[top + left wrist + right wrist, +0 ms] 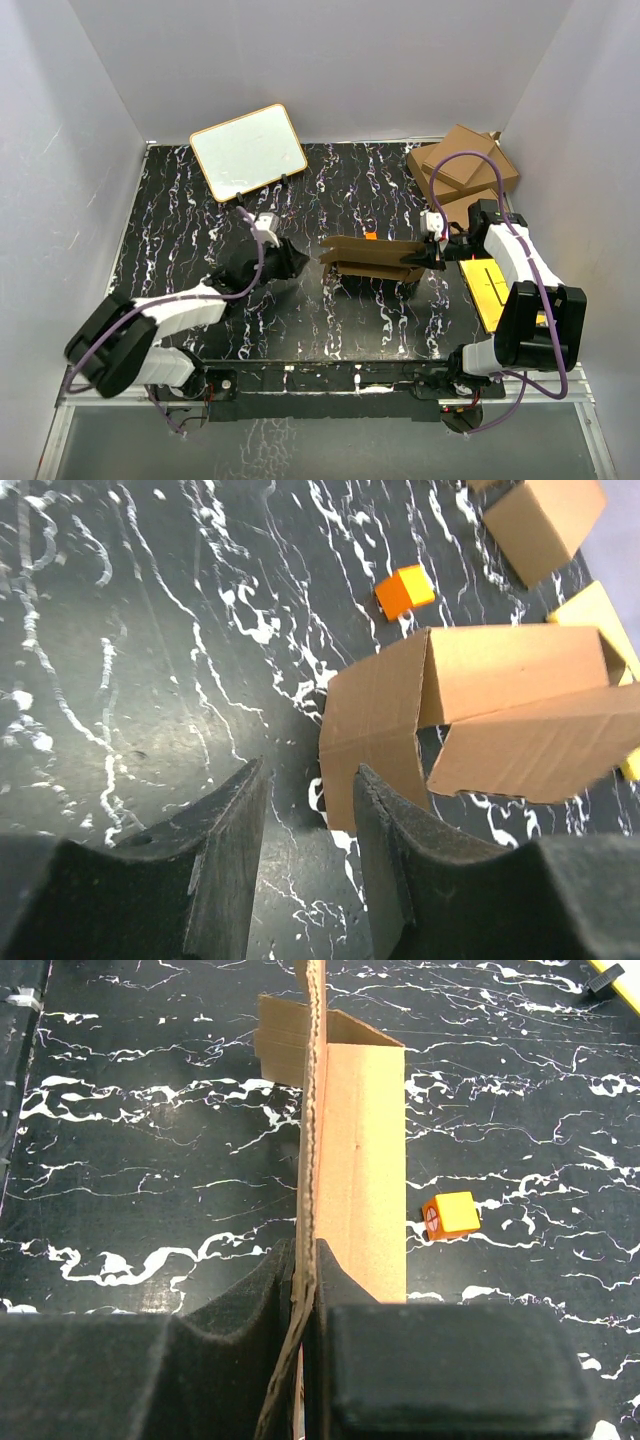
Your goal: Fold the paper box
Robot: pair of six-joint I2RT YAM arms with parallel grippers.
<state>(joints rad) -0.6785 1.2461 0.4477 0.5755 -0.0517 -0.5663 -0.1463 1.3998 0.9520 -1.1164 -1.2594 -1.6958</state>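
Paper box (370, 257) edge pinched in right tool (305, 1265), left tool (310, 785) parted nearby

The top camera is looking down from above and behind the arm bases, taking in the whole marbled table (180, 220). Both wrist cameras are hovering low (the left one lower), looking from opposite sides at the paper box (500, 680) and orange cube (405, 590)
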